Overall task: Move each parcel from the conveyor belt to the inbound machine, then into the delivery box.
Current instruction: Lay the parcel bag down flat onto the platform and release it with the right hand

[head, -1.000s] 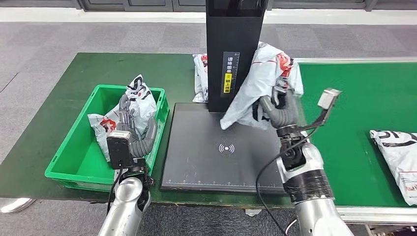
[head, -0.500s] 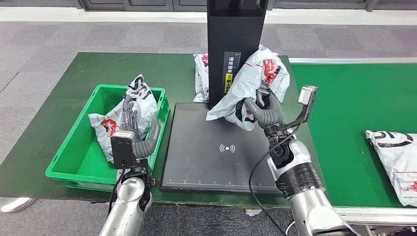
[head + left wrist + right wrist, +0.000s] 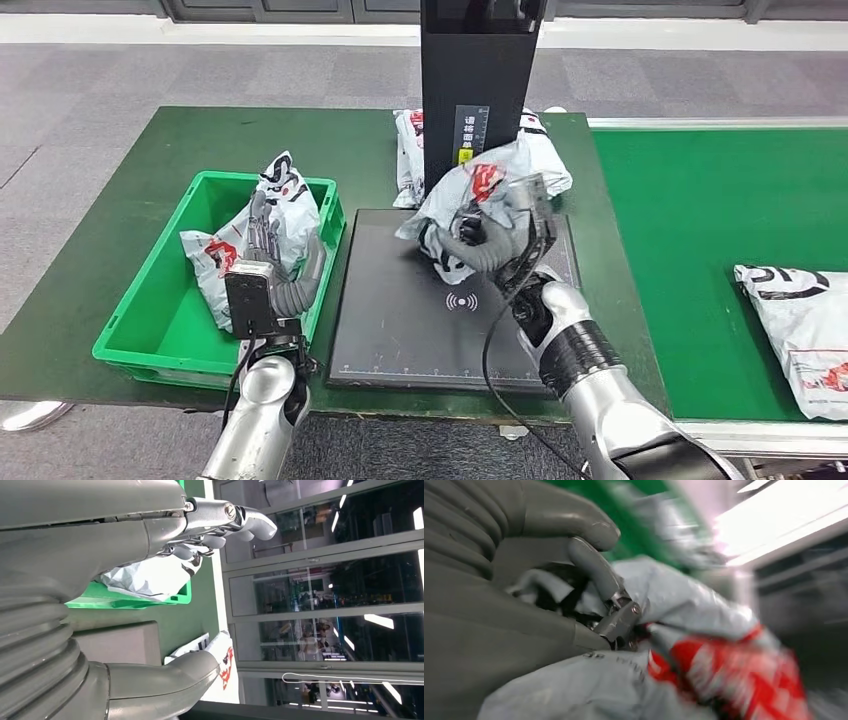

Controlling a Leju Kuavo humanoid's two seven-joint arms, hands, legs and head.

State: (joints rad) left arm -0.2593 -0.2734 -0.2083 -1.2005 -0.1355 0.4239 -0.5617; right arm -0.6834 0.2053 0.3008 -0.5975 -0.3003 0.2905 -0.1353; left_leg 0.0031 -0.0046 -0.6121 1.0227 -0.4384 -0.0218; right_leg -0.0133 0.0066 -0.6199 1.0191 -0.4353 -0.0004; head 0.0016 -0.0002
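Note:
My right hand (image 3: pixel 478 245) grips a crumpled white parcel with red marks (image 3: pixel 480 190), just above the back of the inbound machine's black plate (image 3: pixel 400 320) and in front of its black column (image 3: pixel 470 90). The blurred right wrist view shows my right hand (image 3: pixel 524 580) with its fingers dug into that parcel (image 3: pixel 704 630). My left hand (image 3: pixel 265 235) is raised over the green delivery box (image 3: pixel 150 320) with its fingers apart, holding nothing. A parcel (image 3: pixel 285 200) lies in the box beneath it. In the left wrist view, the left hand (image 3: pixel 225 520) is above the boxed parcel (image 3: pixel 150 577).
Another white parcel (image 3: pixel 800 320) lies on the green conveyor belt (image 3: pixel 700 200) at the far right. A further parcel (image 3: pixel 408 150) leans behind the column on its left side. The green table carries the box and the machine side by side.
My right hand has carried the parcel left and down, from the belt's edge to over the black plate. The parcel on the belt has drifted slightly left. The left hand stays put.

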